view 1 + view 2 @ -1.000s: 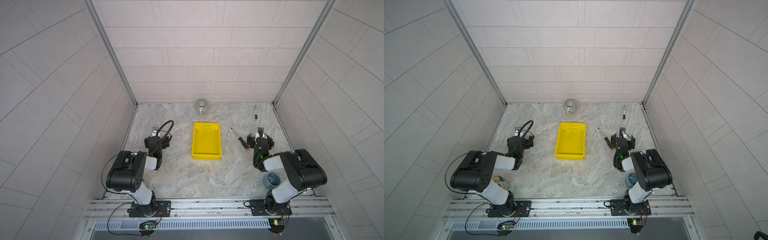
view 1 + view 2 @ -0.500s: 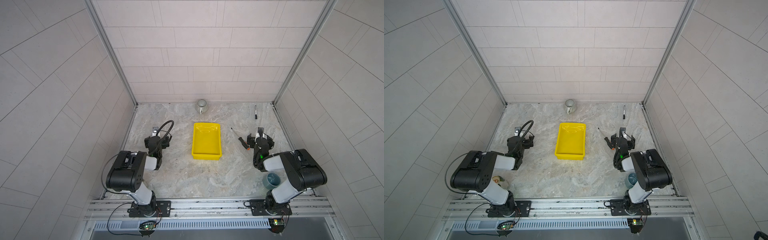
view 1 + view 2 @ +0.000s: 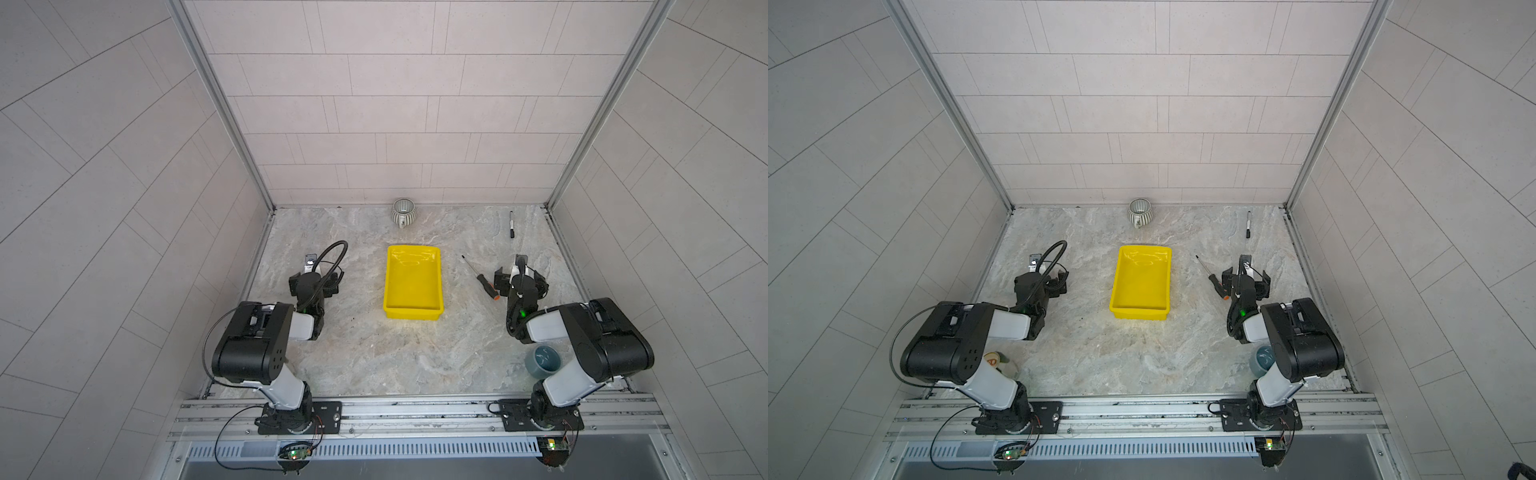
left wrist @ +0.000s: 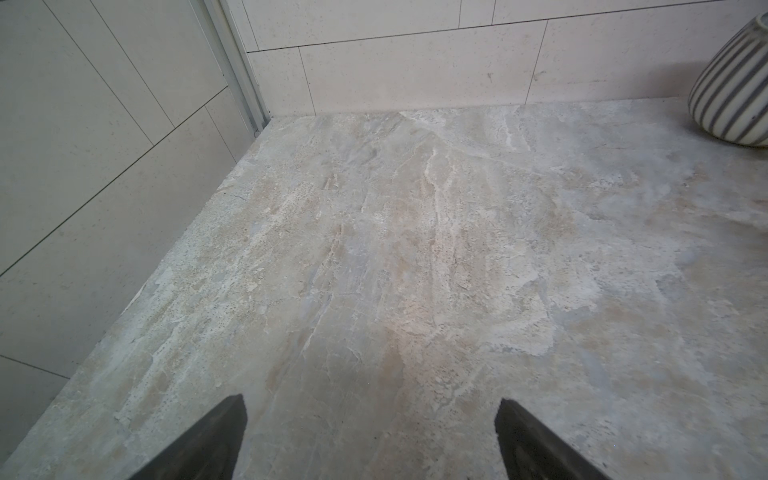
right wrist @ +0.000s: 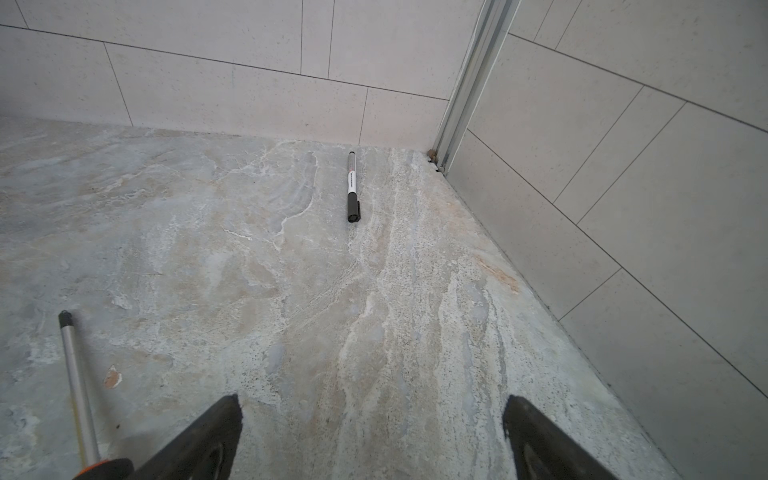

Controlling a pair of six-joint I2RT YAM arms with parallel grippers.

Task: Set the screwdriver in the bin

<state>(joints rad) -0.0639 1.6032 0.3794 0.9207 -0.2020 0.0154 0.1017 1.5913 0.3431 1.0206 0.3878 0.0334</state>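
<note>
While left fingers [image 4: 208, 444] and right fingers [image 5: 199, 444] gape | screwdriver [image 3: 480, 278] flat beside right fingers | open marble [image 3: 455, 303] to bin [image 3: 439, 278] rim

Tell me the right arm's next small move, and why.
Probably shift the right gripper sideways toward the bin until it is over the screwdriver. The jaws stand open and empty, and the screwdriver lies flat just beside them, between gripper and bin.
</note>
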